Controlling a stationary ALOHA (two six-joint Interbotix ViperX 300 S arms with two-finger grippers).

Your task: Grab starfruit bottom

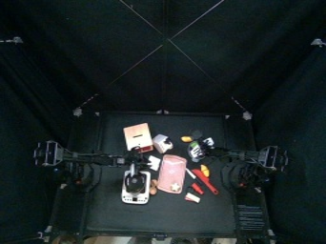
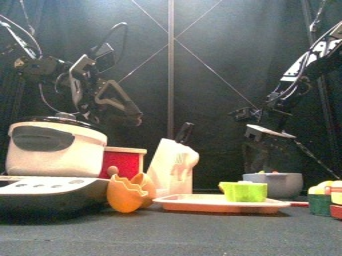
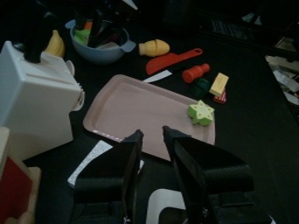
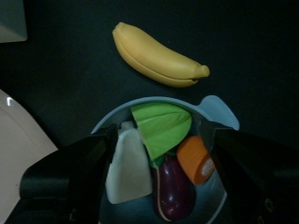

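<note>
The green starfruit [image 3: 201,113] lies on a pink tray [image 3: 135,109], near its corner; in the front view the starfruit [image 2: 243,190] sits on the tray [image 2: 201,204]. My left gripper [image 3: 153,133] is open and empty, above the tray's near edge, a short way from the starfruit. My right gripper [image 4: 163,150] is open and empty, right above a blue bowl [image 4: 222,112] that holds a green leaf, an orange piece, a purple aubergine and a white piece. A yellow banana [image 4: 158,56] lies beyond that bowl.
A white knife block [image 3: 35,87] stands beside the tray, with the blue bowl [image 3: 100,54] to the right of it. A red knife [image 3: 173,59] and small toy foods [image 3: 208,83] lie past the tray. A white rice cooker [image 2: 54,148] and a red box [image 2: 124,160] stand at the left.
</note>
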